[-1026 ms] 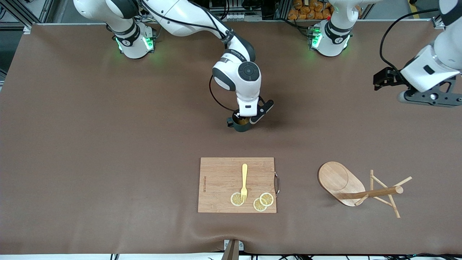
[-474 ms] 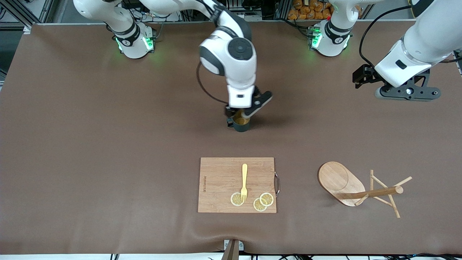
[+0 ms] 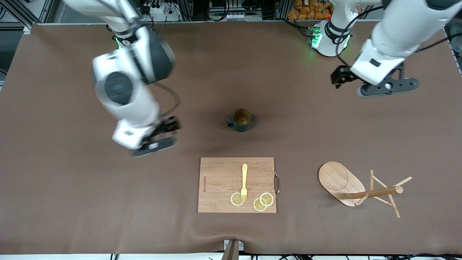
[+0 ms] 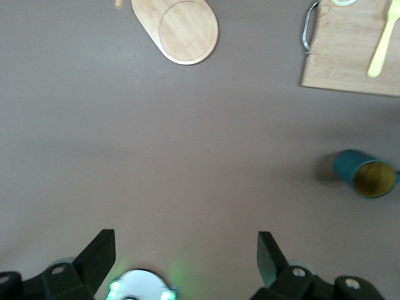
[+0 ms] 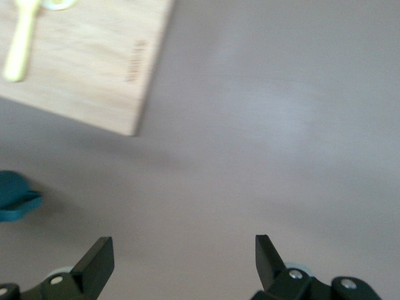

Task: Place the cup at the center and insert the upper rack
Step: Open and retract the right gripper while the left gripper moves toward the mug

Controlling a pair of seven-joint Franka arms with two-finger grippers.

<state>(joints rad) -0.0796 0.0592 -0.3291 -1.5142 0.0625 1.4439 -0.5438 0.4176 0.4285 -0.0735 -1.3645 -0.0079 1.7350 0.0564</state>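
The dark teal cup (image 3: 240, 120) stands upright and alone at the table's middle, tan inside showing; the left wrist view also catches the cup (image 4: 365, 175). The upper rack (image 3: 361, 189), a light wooden mug tree, stands upright toward the left arm's end, nearer the front camera than the cup; its oval base (image 4: 181, 28) shows in the left wrist view. My right gripper (image 3: 158, 140) hangs open and empty over bare table toward the right arm's end, with the cup's edge (image 5: 12, 195) in its wrist view. My left gripper (image 3: 386, 86) is open and empty, high over bare table at the left arm's end.
A rectangular wooden cutting board (image 3: 220, 180) lies nearer the front camera than the cup. It carries a yellow fork (image 3: 244, 180) and three lemon slices (image 3: 262, 201). The left arm's base (image 3: 330, 36) stands at the table's back edge.
My right gripper opened, let go of the cup, rose and swung away toward the right arm's end. The left arm has drifted toward the table's middle. The cup stayed put.
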